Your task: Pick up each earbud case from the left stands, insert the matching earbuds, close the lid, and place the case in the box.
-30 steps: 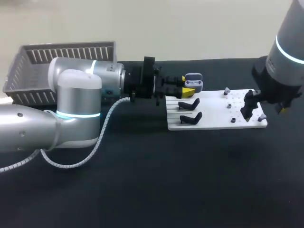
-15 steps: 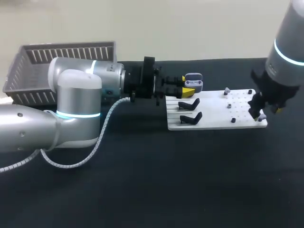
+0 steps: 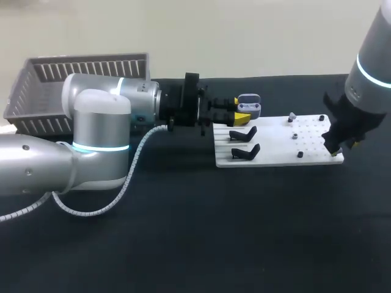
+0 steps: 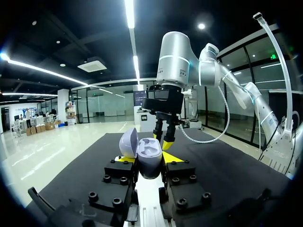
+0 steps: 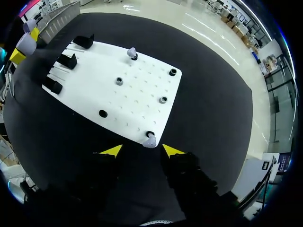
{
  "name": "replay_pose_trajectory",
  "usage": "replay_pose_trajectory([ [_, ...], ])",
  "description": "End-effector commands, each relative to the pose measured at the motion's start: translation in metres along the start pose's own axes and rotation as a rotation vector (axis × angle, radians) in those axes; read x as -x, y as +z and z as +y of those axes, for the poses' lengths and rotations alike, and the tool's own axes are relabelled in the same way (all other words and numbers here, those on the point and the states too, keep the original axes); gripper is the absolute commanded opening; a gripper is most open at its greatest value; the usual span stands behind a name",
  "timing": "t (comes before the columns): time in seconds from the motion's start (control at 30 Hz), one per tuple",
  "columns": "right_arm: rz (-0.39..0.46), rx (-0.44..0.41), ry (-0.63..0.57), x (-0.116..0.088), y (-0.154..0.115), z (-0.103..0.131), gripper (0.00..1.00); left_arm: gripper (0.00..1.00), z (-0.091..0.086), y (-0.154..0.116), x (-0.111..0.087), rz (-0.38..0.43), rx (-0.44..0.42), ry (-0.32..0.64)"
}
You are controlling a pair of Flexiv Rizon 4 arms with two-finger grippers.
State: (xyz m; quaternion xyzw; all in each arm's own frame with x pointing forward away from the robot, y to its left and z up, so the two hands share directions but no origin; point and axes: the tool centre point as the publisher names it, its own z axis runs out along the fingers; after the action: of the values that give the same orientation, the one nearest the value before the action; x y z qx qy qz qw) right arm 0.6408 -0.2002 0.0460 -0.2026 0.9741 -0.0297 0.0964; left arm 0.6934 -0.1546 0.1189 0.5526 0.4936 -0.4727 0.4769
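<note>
My left gripper (image 3: 242, 115) is shut on a grey earbud case (image 4: 150, 158) whose lid (image 4: 128, 143) stands open; it holds the case just past the far left corner of the white board (image 3: 275, 149). My right gripper (image 5: 142, 150) hangs open over the board's near right corner. A small grey earbud (image 5: 149, 141) sits on that corner between its yellow fingertips (image 5: 112, 150), with a gap on each side. Another grey earbud (image 5: 132, 53) stands at the board's far edge. In the head view the right gripper (image 3: 333, 148) only partly hides the corner earbud.
Three black stands (image 3: 243, 133) (image 3: 245, 152) sit bare on the board's left part, and small dark pegs (image 5: 163, 99) dot its right part. A grey slatted basket (image 3: 79, 76) stands at the back left behind my left arm. Black tabletop surrounds the board.
My right gripper has shifted to the right onto the board's near right corner and its fingers have drawn closer together. The left arm and the case have kept still.
</note>
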Motion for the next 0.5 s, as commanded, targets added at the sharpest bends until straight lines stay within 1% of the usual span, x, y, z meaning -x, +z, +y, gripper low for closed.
replay_pose_trajectory([
  [0.03,0.006,0.005,-0.003,0.0046,0.0063,0.0012,0.48,0.00,-0.0015,-0.0001,-0.0008,-0.003,0.006,0.003],
  [0.5,0.018,-0.008,0.016,0.0069,0.0153,0.0003,0.47,0.00,-0.0015,-0.0001,-0.0008,-0.003,0.006,0.003],
])
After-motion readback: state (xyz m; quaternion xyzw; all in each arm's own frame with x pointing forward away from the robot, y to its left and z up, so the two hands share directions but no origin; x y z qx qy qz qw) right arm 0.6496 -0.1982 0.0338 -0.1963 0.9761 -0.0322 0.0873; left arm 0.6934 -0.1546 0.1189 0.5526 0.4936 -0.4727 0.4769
